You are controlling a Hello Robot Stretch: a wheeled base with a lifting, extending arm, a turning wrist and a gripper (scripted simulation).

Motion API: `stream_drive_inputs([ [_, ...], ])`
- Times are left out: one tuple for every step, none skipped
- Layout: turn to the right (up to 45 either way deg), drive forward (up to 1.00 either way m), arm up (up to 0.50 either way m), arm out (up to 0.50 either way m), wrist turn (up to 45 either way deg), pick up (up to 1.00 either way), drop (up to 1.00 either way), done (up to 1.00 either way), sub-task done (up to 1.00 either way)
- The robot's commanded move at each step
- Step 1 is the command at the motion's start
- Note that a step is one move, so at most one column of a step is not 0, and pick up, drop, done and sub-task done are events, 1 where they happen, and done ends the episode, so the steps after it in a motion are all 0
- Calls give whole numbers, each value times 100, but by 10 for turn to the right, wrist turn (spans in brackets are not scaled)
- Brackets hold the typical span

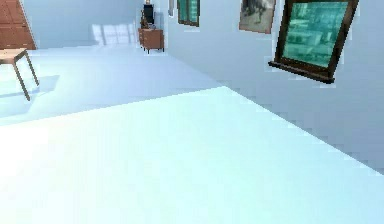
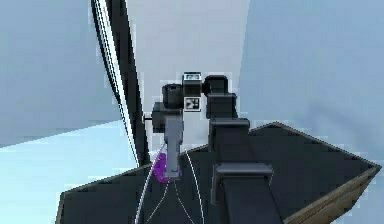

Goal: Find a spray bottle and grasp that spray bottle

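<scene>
Gripper [image 2: 168,190]: lower centre; cannot tell its grip or whether it holds anything.
Purple object [image 2: 162,166]: at gripper, by dark table [image 2: 300,160].
Advice: raise slowly, verify hold.

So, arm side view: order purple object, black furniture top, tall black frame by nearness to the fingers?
1. purple object, right at the fingers.
2. black furniture top, spreading below them.
3. tall black frame, off to the left.

Chair [image 1: 13,56] left; cabinet [image 1: 151,39], perhaps, far back; window [image 1: 315,36] right, picture [image 1: 257,14] beside.
</scene>
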Motion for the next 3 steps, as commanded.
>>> stream_drive_inputs([
  [0, 0, 0, 0, 450, 0, 0, 0, 0],
  [0, 0, 0, 0, 450, 0, 0, 0, 0],
  [0, 0, 0, 0, 450, 0, 0, 0, 0],
])
